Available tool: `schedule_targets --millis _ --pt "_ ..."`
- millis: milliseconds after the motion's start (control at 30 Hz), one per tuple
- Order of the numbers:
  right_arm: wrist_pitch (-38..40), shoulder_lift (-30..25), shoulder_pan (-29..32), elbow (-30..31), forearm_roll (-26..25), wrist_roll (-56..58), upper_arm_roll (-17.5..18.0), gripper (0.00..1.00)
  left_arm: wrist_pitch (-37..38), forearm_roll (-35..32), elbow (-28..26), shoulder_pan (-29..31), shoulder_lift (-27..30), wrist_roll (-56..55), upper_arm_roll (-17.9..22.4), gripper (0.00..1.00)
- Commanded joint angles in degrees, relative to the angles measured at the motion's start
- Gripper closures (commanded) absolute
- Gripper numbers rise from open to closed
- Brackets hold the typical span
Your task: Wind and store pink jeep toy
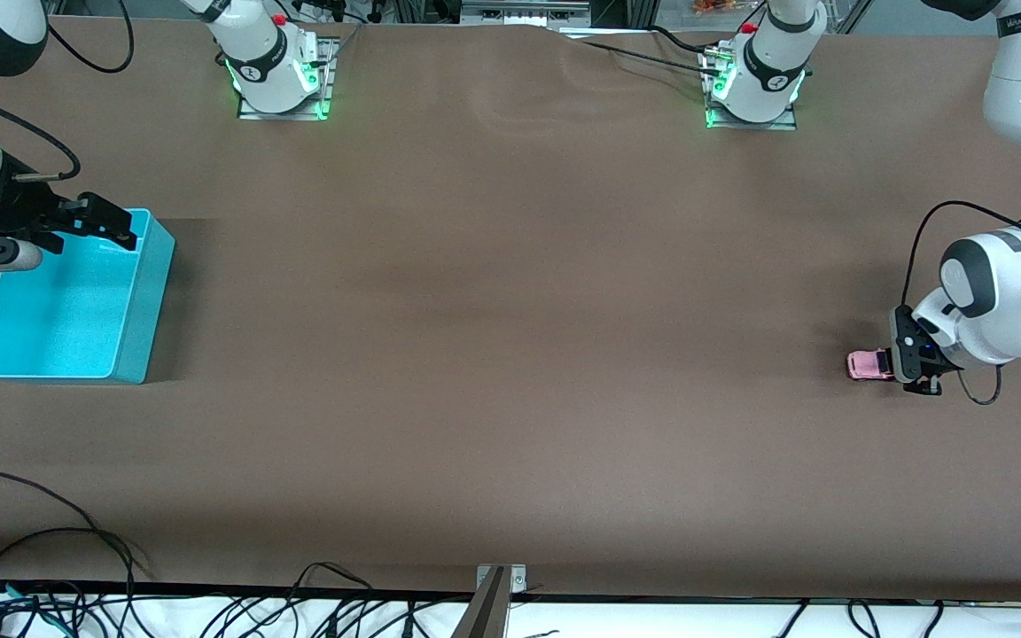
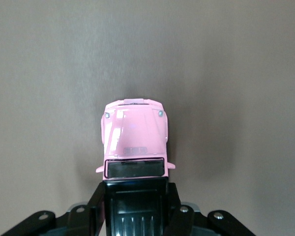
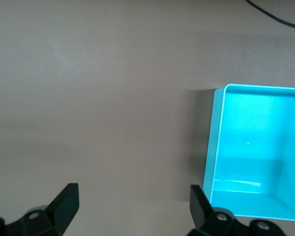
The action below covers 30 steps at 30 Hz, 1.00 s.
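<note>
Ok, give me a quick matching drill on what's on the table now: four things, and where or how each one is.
Things:
1. pink jeep
2. turquoise bin
3. left gripper
4. right gripper

States:
A. open, over the bin's edge
B. shut on the toy's black rear
C. sits at the right arm's end of the table
D. on the table at the left arm's end

Pairs: 1-D, 2-C, 3-B, 4-A

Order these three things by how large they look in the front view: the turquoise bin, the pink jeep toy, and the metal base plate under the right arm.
1. turquoise bin: clearly the largest.
2. metal base plate under the right arm: smaller, partly covered by the arm.
3. pink jeep toy: the smallest; its rear sits between the left gripper fingers.
</note>
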State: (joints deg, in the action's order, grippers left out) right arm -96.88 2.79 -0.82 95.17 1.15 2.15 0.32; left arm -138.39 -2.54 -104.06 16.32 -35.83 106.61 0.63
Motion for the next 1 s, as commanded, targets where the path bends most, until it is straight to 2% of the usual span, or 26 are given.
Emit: schedule_targets --millis 0,834,968 --pt "0.4 0.8 0.3 -1.7 -0.7 0.4 0.1 0.00 -0.1 -1.3 1.1 2.0 -6.6 2.6 0.0 0.93" --pt "0.4 0.8 0.3 -1.7 -0.8 0.4 0.1 0.00 -0.1 -1.2 3.3 6.5 -7.0 10.0 0.7 0.93" --pt "0.4 0.8 0.3 -1.7 -0.8 0.5 0.1 0.00 -0.1 -1.2 4.0 6.7 -7.0 10.4 1.7 0.93"
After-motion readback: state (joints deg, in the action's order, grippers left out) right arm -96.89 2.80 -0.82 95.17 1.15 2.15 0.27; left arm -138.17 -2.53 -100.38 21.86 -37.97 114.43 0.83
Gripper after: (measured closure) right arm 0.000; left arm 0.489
